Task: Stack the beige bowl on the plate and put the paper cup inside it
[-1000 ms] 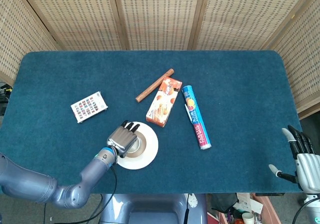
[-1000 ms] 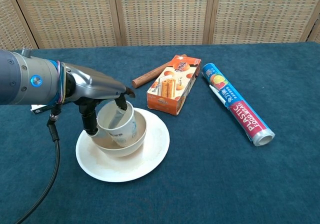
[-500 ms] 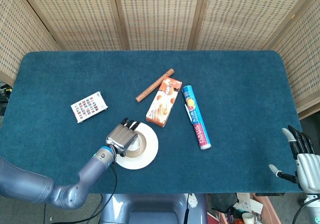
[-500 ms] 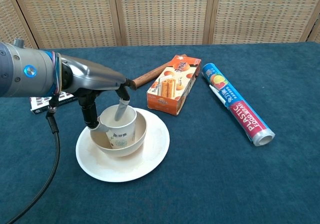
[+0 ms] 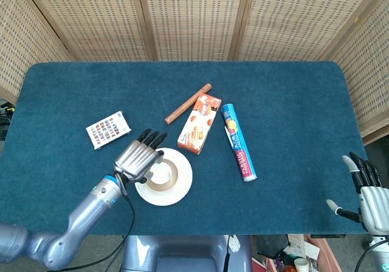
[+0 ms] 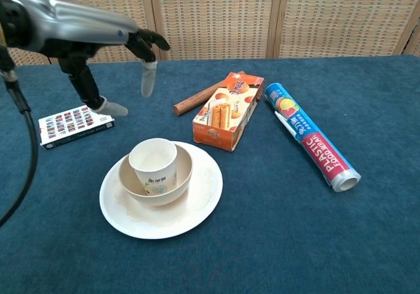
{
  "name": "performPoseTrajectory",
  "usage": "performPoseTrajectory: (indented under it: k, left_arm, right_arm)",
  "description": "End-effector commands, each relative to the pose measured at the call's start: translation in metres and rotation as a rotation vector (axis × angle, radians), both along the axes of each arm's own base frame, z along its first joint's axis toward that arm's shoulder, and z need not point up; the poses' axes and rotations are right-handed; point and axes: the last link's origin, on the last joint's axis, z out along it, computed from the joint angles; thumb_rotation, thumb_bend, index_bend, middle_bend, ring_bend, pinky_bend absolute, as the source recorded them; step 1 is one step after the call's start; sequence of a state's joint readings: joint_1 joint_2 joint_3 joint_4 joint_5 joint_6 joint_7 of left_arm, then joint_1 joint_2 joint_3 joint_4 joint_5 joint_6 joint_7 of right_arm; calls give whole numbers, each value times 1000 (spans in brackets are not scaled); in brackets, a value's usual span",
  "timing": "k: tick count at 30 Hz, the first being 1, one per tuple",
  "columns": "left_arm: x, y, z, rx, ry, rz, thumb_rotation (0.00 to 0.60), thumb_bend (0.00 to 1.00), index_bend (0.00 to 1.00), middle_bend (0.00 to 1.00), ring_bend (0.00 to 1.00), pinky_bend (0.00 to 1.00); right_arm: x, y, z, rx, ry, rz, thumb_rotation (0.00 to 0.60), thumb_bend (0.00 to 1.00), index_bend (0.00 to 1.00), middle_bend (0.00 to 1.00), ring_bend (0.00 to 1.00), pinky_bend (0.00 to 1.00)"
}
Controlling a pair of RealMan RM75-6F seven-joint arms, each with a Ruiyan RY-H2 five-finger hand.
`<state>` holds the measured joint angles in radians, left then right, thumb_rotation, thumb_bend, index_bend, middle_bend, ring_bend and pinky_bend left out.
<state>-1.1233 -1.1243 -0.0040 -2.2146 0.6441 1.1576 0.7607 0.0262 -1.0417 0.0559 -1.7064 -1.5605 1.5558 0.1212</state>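
Observation:
A white plate (image 6: 200, 202) (image 5: 181, 187) lies near the table's front left. On the plate sits the beige bowl (image 6: 180, 176) (image 5: 172, 173), and the paper cup (image 6: 153, 165) (image 5: 160, 173) stands upright inside it. My left hand (image 6: 111, 51) (image 5: 137, 158) hovers above and to the left of the cup, fingers spread, holding nothing. At the table's front right corner, off its edge, my right hand (image 5: 366, 190) is open, seen only in the head view.
An orange snack box (image 6: 228, 110) and a brown stick (image 6: 197, 99) lie just behind the plate. A blue plastic-wrap roll (image 6: 311, 135) lies to the right. A card box (image 6: 75, 123) sits at the left. Wicker screens stand behind the table.
My left hand has let go of the paper cup, opened, and risen up and to the left. The cup now stands upright in the bowl. The right hand has not moved.

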Motion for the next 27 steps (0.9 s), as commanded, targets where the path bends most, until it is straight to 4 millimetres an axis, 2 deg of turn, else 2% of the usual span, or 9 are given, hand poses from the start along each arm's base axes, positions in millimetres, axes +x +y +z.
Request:
performPoseTrajectory:
  k: [1, 4, 5, 10, 13, 18, 27]
  left_arm:
    - [-39, -19, 38, 139, -74, -31, 600, 302, 363, 0, 0, 0]
    - [-65, -28, 42, 207, -68, -55, 600, 292, 310, 0, 0, 0]
    - [-92, -39, 46, 270, -55, -39, 600, 279, 287, 0, 0, 0]
    - [-150, -78, 47, 389, -115, -21, 600, 190, 178, 0, 0, 0]
    - [-177, -98, 48, 449, -103, 7, 600, 155, 86, 0, 0, 0]
    - [-199, -121, 48, 504, -50, 60, 600, 128, 20, 0, 0, 0]
    - [-208, -134, 51, 535, -75, 76, 600, 126, 15, 0, 0, 0]
  right_arm:
    - [0, 0, -1, 2, 3, 1, 600, 146, 0, 0, 0, 0]
    - [1, 0, -2, 6, 8, 2, 600, 146, 0, 0, 0, 0]
    - [1, -1, -3, 9, 17, 4, 600, 146, 0, 0, 0, 0]
    - [4, -1, -7, 12, 40, 14, 600, 145, 0, 0, 0, 0]
    - [7, -2, -11, 16, 61, 23, 600, 145, 0, 0, 0, 0]
    - [9, -3, -16, 18, 90, 24, 600, 146, 0, 0, 0, 0]
    - [11, -5, -21, 22, 102, 24, 600, 146, 0, 0, 0, 0]
